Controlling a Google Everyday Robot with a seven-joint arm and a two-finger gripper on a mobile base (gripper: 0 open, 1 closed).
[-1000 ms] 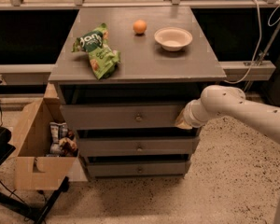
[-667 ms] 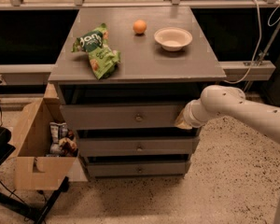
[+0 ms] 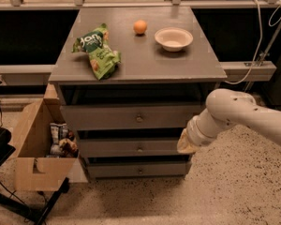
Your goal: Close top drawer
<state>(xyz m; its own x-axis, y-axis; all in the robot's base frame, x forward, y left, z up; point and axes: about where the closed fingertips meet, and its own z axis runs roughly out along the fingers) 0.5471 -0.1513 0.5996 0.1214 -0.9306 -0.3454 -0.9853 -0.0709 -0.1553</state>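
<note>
The top drawer [image 3: 107, 117] is a wide grey front with a small round knob [image 3: 139, 118] at its centre, under the grey cabinet top [image 3: 145, 64]. A dark gap shows between the cabinet top and the drawer front. My gripper [image 3: 186, 143] sits at the end of the white arm [image 3: 234, 114], which reaches in from the right. It is in front of the cabinet's right side, level with the middle drawer [image 3: 112, 147] and just below the top drawer's right end. It holds nothing that I can see.
On the cabinet top lie a green chip bag [image 3: 97, 50], an orange [image 3: 140, 26] and a white bowl [image 3: 173, 38]. The bottom drawer [image 3: 117, 169] is below. An open cardboard box [image 3: 33, 158] with packets stands to the left, beside a black stand [image 3: 0, 146]. A cable [image 3: 257, 41] hangs at the right.
My gripper has dropped lower in view, from beside the top drawer's right end to the level of the middle drawer. The cabinet and the things on top have not moved.
</note>
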